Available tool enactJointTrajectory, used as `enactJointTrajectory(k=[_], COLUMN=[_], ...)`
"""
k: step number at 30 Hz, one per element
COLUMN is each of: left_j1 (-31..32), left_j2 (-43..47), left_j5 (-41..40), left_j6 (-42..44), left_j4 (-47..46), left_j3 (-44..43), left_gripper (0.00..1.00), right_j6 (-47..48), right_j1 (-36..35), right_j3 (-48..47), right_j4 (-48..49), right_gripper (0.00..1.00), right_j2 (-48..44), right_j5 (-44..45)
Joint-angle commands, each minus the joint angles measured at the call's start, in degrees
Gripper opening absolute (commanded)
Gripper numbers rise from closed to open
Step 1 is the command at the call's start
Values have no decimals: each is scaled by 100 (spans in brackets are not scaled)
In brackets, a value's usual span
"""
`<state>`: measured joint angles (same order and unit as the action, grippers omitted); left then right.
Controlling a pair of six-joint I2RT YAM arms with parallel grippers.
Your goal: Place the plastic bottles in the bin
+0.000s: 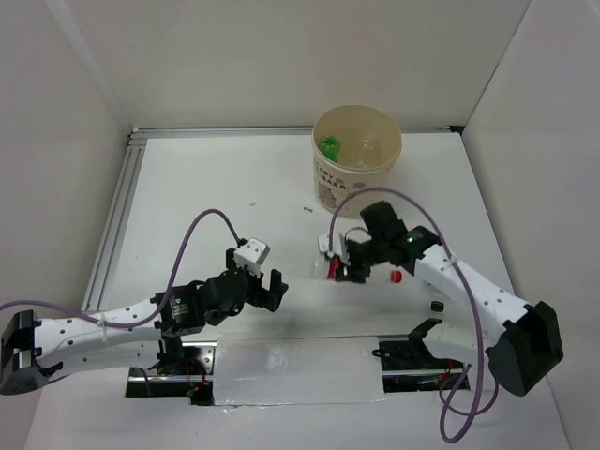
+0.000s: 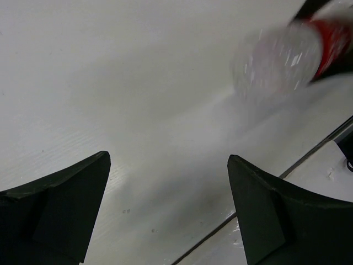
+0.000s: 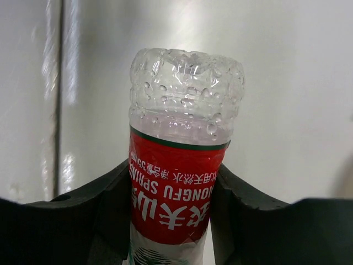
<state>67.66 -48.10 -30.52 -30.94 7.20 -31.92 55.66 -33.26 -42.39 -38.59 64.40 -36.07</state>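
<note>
**Right tool clamped on a red-label bottle, short of the bin**

From above: the right tool point(image 1: 343, 266) is closed on a bottle point(image 1: 333, 268) with a red label and holds it over the white bench point(image 1: 216, 187). The bin point(image 1: 330, 187) stands beyond this tool, on the side away from the arm bases, and is not touching it. Inside the bin lie a green bottle point(image 1: 328, 146) and a clear bottle point(image 1: 367, 147). Just to the right of the right tool, beside its arm, the held bottle's small red cap sticks out. Farther right and nearer the bases is a small black cylinder point(image 1: 437, 307). The left tool point(image 1: 262, 281) is well to the left of the right one, with its jaws apart and nothing in them.

Left wrist: the two dark fingers point(image 2: 55, 212) are spread wide over bare bench, with nothing between them. Ahead of the tool and to its right the held bottle shows as a blur of clear plastic and red label.

Right wrist: both fingers point(image 3: 105, 210) press on the red label with white lettering, one on each side. The bottle's clear, dimpled end sticks out past the fingertips, and its cap is out of sight
</note>
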Motion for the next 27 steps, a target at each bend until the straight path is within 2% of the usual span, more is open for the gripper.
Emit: enactJointTrajectory(k=[1,3,7,13,17,18,22,25,26,27], left_j1=[28,28,28,81,203,204,257,257,257,257], left_j2=[352,423,144,-744,-1201,-1298,-1886,-2517,-2694,-2879], left_j5=[107,230,476,881,960,961,1188,1312,1312,1382], left_j6=[-246,-176,-176,60,202,298,667,992,1080,1151], left_j4=[-526,-807,-992,-1483,-1643,-1765,-2046,-2283,-2346,-2346], left_j3=[177,301,318,-77,-340,-463,-928,-1455,-1605,-1763], left_gripper=[100,100,100,100,100,100,100,100,100,100], right_j6=[-800,-1029,-1785,-2647,-2823,-2824,-2824,-2973,-2973,-2973], right_j1=[292,670,1172,1647,1779,1831,1962,2226,2279,2341], right_j3=[-1530,-1981,-2826,-4406,-5312,-5819,-6632,-6834,-6922,-6975], right_j4=[315,527,1754,2987,3305,3305,3183,3008,2824,2596], right_gripper=[29,29,29,34,34,34,39,75,82,100], right_j2=[-332,-209,195,1511,2450,2646,3490,3939,4035,4089], right_j5=[-549,-672,-743,-743,-690,-690,-620,-637,-638,-638])
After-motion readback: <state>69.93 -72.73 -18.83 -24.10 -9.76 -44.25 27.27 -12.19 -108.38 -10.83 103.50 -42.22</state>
